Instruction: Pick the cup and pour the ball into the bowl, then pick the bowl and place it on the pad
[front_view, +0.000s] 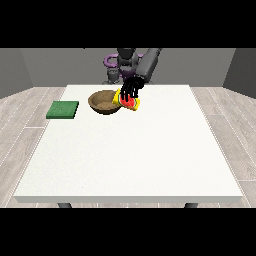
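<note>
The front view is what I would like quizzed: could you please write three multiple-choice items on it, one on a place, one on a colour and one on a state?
1. Where does the green pad lie relative to the bowl?
A. at the view's left of it
B. at the view's right of it
C. inside it

2. What colour is the bowl?
A. blue
B. brown
C. white

3. How is the cup right now?
A. standing alone on the table
B. lying on the pad
C. tipped beside the bowl under a hand

Answers:
1 A, the pad is near the table's left edge.
2 B, its wall and inside are brown.
3 C, black fingers curl over the tilted cup.
</note>
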